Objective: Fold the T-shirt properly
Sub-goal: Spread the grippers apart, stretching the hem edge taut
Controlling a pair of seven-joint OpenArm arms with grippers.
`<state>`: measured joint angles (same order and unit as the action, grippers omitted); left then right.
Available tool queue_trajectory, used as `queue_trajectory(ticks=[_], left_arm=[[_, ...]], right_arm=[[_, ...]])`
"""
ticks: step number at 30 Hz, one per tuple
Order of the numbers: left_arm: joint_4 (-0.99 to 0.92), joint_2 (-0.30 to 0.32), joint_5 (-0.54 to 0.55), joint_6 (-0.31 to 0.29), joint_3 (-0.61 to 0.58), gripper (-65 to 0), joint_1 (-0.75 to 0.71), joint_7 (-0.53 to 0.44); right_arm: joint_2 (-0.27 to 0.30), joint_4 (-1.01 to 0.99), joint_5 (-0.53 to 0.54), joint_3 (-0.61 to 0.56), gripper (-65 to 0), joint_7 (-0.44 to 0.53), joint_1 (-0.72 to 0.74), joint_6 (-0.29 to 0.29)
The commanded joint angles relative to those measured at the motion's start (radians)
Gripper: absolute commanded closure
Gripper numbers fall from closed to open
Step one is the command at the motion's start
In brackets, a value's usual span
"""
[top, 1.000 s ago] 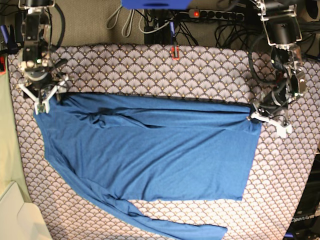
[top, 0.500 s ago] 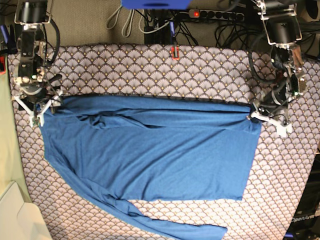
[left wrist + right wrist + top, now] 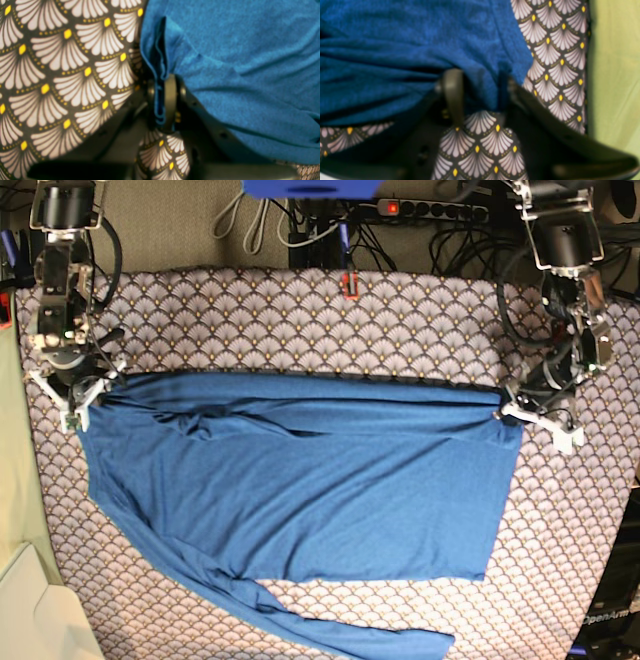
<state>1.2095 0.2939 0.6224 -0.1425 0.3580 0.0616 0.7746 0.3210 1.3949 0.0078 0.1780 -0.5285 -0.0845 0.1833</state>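
T-shirt point(image 3: 300, 490) flat on tabletop point(image 3: 300, 310), long axis between our tools. Left tool point(image 3: 162, 100) pinches hem corner; right tool point(image 3: 476, 90) parted astride the opposite corner, grip uncertain.

Surface: a table covered by a scallop-patterned tablecloth point(image 3: 300, 320).
Lying on it: the blue T-shirt point(image 3: 300, 490), spread flat, one sleeve trailing to the near edge.

One T-shirt point(image 3: 300, 490), two tools, one tablecloth point(image 3: 300, 320)
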Motion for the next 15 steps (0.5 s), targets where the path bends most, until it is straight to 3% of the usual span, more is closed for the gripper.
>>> queue_trajectory(ticks=[1,4,9,15], left_arm=[[0.011,0.015,-0.003,0.004,0.005,-0.3,0.01,-0.001],[0.011,0.015,0.0,0.004,0.005,-0.3,0.008,-0.001],[0.019,0.028,0.003,0.004,0.005,-0.3,0.005,0.006],[0.022,0.044,0.004,0.002,0.005,-0.3,0.002,0.095]], right_arm=[[0.017,0.01,-0.007,0.005,-11.9,0.011,0.005,-0.005],[0.019,0.01,-0.007,0.005,-0.4,0.003,0.002,-0.005],[0.045,0.018,-0.007,0.005,-1.5,0.001,-0.002,-0.005],[0.082,0.042,-0.007,0.007,-1.5,0.008,-0.041,-0.005]])
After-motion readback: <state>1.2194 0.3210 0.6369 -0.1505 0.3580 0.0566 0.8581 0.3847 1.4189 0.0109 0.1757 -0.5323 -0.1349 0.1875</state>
